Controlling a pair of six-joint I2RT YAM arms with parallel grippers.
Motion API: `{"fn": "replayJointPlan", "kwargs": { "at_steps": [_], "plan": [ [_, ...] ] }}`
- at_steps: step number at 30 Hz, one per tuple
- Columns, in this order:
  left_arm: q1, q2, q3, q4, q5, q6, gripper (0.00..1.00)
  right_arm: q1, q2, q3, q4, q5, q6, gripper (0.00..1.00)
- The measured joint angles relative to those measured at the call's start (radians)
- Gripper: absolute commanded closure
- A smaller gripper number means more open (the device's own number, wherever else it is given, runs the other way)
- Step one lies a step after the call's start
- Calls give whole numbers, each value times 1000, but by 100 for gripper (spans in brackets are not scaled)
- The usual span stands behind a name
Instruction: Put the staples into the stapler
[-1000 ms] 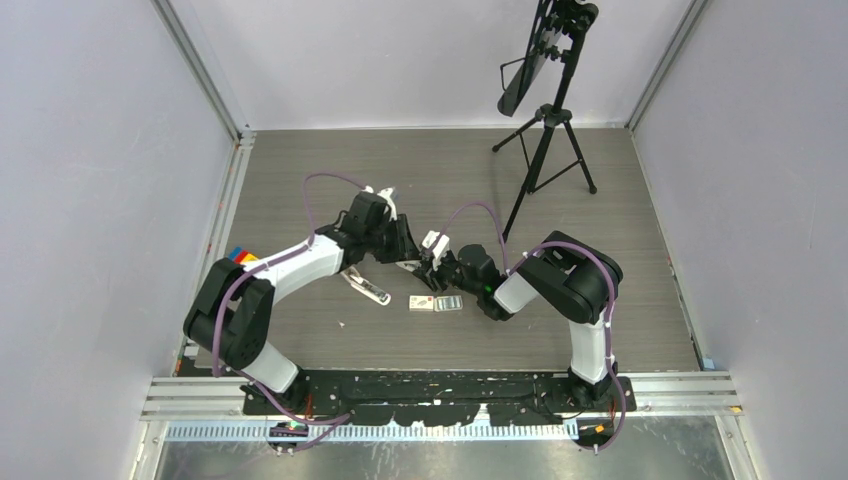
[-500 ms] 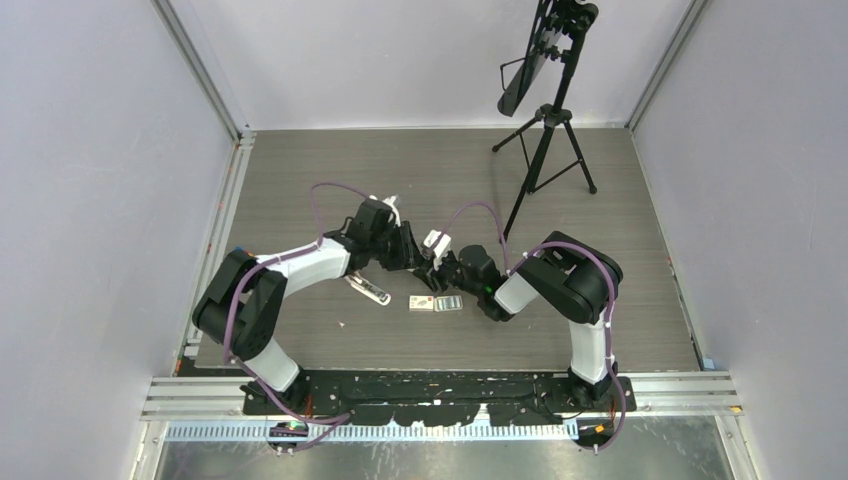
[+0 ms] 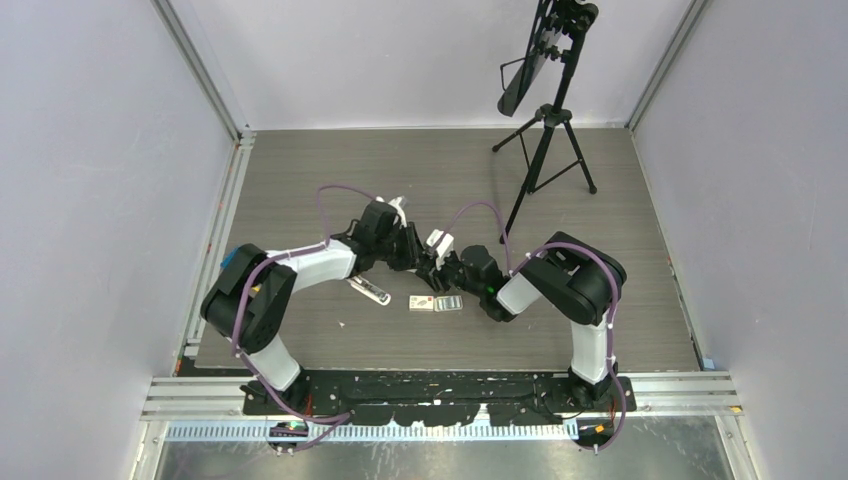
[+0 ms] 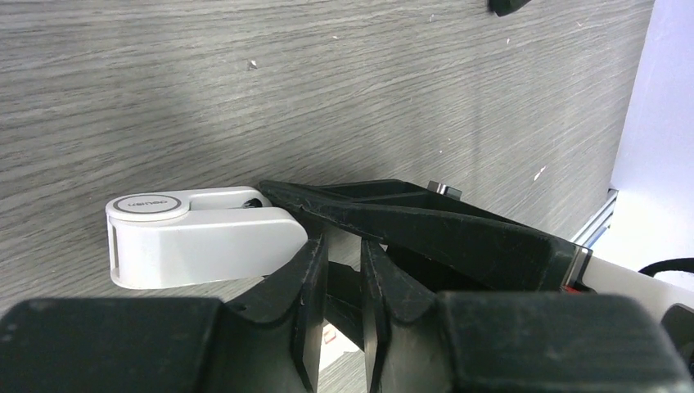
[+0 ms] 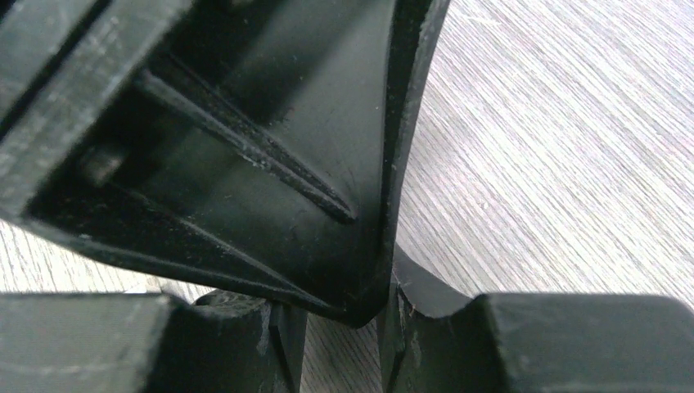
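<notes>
Worryingly crowded mid-frame, left claw [image 4: 340, 270] and right claw [image 5: 340, 327] barely parted, hold unclear; liable to clash, knocking short stapler [image 4: 196, 237].

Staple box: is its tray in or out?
Out, at least mostly: the top view shows the grey tray lying beside the white staple box. Whether one end is tucked inside, cannot tell.
</notes>
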Motion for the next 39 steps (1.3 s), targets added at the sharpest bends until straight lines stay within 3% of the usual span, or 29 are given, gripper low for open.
{"fn": "replayJointPlan", "kwargs": {
  "at_steps": [3,9,14,20,26,32,39],
  "plan": [
    [0,-3,-7,13,1,-2,72,0,-4,0,-6,0,0,61],
    [-8,-51,-13,-10,-55,19,43,1,-69,-11,-106,-2,4,46],
    [5,-164,56,-106,-149,90,27,2,-156,-11,-235,-8,-2,40],
    [31,-325,151,-163,-240,189,19,2,-297,50,-494,-18,-21,39],
    [53,-505,157,-262,-375,324,14,1,-385,274,-865,-32,-87,41],
    [67,-683,101,-369,-552,483,10,1,-372,506,-1147,-38,-118,45],
    [71,-858,6,-438,-775,618,10,18,-209,758,-1356,-43,-142,45]
  ]
}}
